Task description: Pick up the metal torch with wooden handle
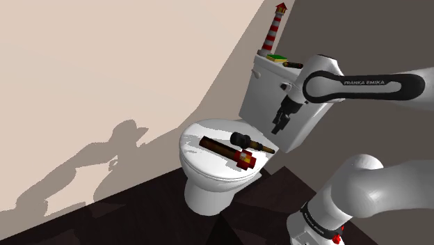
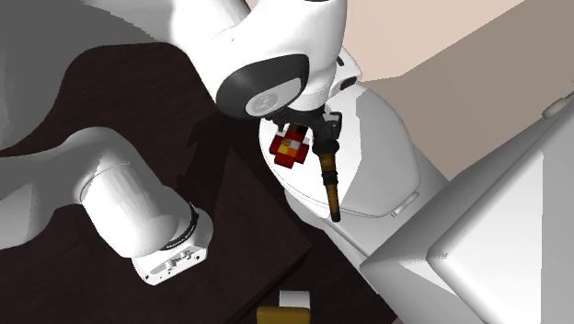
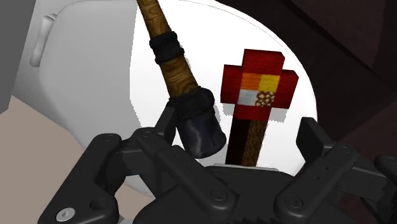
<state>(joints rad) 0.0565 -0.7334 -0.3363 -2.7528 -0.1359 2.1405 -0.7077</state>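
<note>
White toilet point(image 1: 197, 159), lid shut, fills the middle of the shoulder view against a beige wall, with a dark floor point(image 1: 104, 223) beneath. On the lid lies the wooden-handled torch point(image 1: 256, 143), its dark head towards the bowl's middle and its handle pointing at the lid's right-hand edge. Just beside it, nearer the front, lies a blocky red torch point(image 1: 226, 151). The arm point(image 1: 362, 87) reaches in from the right, and its black fingers point(image 1: 281, 122) hang above the lid's rear, clear of both torches. A striped lighthouse point(image 1: 276, 28) and a green-and-yellow block point(image 1: 278, 58) stand on the tank.

From the second exterior view, the wooden-handled torch point(image 2: 329, 184) stretches out from under the fingers point(image 2: 328, 124), the blocky red torch point(image 2: 290, 147) alongside it.

Seen from the wrist, the fingers point(image 3: 312, 137) are spread wide and grip nothing. The wooden-handled torch point(image 3: 178, 76) has its dark head next to one finger, and the blocky red torch point(image 3: 257, 89) lies within the gap.
</note>
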